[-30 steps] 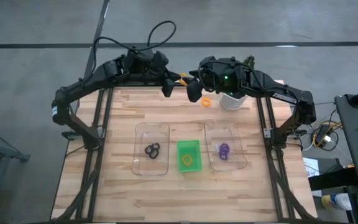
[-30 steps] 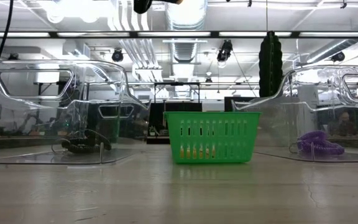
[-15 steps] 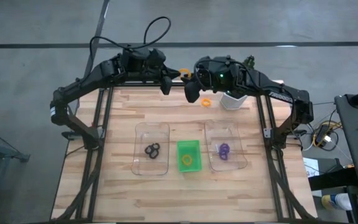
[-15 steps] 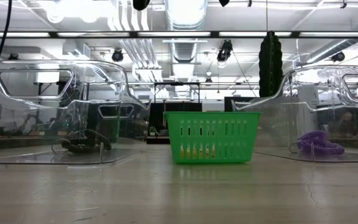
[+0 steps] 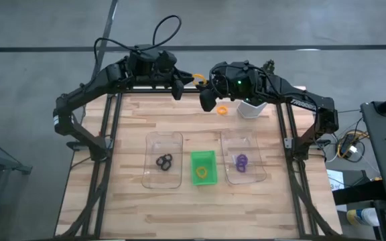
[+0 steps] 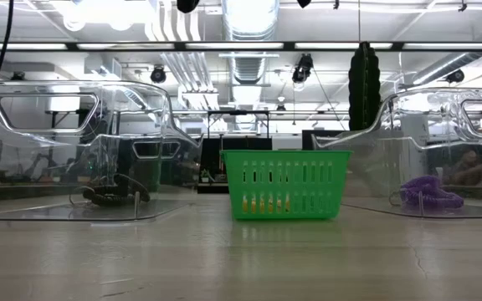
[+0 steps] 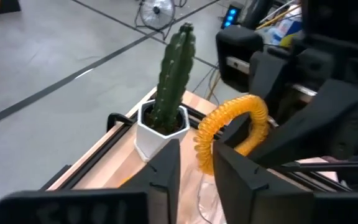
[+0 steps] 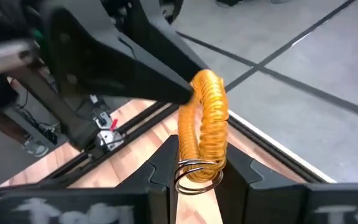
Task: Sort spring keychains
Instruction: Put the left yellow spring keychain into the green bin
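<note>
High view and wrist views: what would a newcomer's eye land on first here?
The orange spring keychain held in mid-air at the table's far edge, where the left pincer and right pincer meet; the right one is shut on the coil's metal-ring end. Next, the sorted row mid-table: black rings in the left clear tray, orange in the green tray, purple in the right clear tray. A potted cactus stands at the far edge.
</note>
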Controlling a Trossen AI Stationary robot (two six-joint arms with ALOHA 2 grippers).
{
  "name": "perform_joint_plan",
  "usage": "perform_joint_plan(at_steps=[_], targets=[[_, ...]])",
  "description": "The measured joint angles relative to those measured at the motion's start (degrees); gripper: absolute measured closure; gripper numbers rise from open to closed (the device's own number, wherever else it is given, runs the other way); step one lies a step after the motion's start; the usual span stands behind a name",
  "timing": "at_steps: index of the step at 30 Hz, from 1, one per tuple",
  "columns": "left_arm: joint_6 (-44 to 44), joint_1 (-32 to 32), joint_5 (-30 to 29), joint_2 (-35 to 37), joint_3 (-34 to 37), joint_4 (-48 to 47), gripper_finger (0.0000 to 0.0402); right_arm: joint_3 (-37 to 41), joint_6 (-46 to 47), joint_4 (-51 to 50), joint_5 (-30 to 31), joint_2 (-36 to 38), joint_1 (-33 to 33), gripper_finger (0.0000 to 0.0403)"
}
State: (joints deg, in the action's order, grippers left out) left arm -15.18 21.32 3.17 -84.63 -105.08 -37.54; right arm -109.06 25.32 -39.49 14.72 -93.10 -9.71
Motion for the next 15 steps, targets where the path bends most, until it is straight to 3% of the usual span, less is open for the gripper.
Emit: perform_joint_plan(at_steps=[8,15], targets=[[1.8,0.1,0.1,2.0,0.0,-0.1,0.0281,0.0,2.2,-4.6,-1.0,0.7,2.8,0.0336],[2.9,2.0,-2.9,3.2,0.0,-0.6,0.0280,0.0,10.8,-13.6,-12.9,1.2,5.8,0.0336]])
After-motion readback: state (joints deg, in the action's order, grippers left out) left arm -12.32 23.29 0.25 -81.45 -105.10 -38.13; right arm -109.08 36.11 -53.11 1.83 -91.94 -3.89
